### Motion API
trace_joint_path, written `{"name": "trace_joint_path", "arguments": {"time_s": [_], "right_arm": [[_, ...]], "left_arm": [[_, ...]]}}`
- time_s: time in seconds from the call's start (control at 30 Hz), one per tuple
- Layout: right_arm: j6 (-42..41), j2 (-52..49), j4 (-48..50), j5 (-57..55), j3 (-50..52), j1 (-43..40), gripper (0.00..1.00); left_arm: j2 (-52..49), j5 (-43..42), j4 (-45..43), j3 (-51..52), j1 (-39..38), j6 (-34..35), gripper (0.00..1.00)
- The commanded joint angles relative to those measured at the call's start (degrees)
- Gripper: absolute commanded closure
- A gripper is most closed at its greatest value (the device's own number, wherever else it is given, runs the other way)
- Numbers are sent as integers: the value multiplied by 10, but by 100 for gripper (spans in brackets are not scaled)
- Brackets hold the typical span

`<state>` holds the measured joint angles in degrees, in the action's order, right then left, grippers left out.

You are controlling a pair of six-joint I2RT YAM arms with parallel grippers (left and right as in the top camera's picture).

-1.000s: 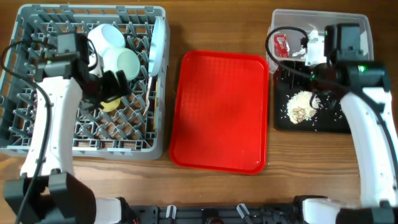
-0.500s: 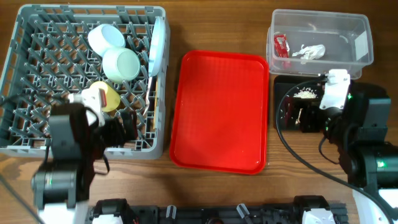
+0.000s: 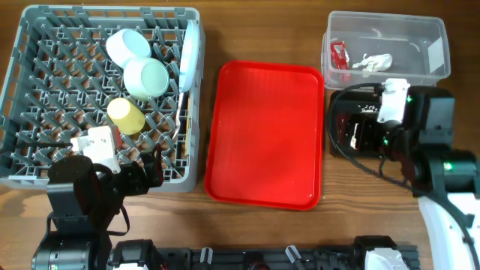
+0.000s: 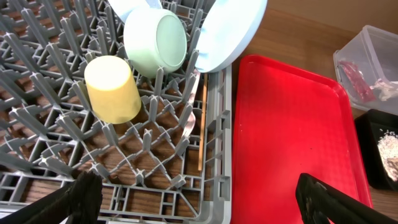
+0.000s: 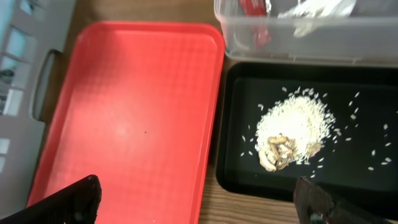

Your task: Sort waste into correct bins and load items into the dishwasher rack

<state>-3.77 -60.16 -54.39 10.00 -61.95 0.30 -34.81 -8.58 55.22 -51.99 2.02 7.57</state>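
The grey-blue dishwasher rack (image 3: 45, 161) holds a whitish bowl (image 3: 127, 45), a pale green bowl (image 3: 146, 77), a yellow cup (image 3: 125, 115) and a white plate (image 3: 190, 56) standing on edge. In the left wrist view a white fork (image 4: 189, 121) and a thin wooden stick (image 4: 200, 134) lie in the rack's right side. The clear tub (image 3: 427, 37) holds the red wrapper (image 3: 339, 54) and the napkin (image 3: 373, 61). Rice scraps (image 5: 292, 134) lie in the black tray (image 5: 249, 168). My left gripper (image 4: 199, 205) hangs open over the rack's near right corner. My right gripper (image 5: 196, 208) is open, empty, over the tray's near edge.
A flat red tray (image 3: 264, 135) lies bare between the rack and the two bins. In the overhead view my right arm (image 3: 420, 142) covers most of the black tray. Loose rice grains (image 5: 360, 127) are scattered inside it.
Both arms have drawn back toward the table's front edge: the left from over the yellow cup, the right from over the clear tub. Both grippers stay open.
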Motion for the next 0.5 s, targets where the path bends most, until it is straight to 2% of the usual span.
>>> {"name": "trace_joint_path", "arguments": {"time_s": [0.0, 0.2, 0.33, 0.47], "right_arm": [[6, -24, 0, -9, 10, 0, 0], [23, 45, 28, -26, 21, 0, 0], [38, 159, 170, -26, 113, 0, 0], [37, 299, 344, -23, 260, 1, 0]], "left_arm": [[2, 3, -1, 5, 0, -10, 0], [2, 3, -1, 5, 0, -10, 0], [2, 3, -1, 5, 0, -10, 0], [2, 3, -1, 5, 0, -10, 0]]}}
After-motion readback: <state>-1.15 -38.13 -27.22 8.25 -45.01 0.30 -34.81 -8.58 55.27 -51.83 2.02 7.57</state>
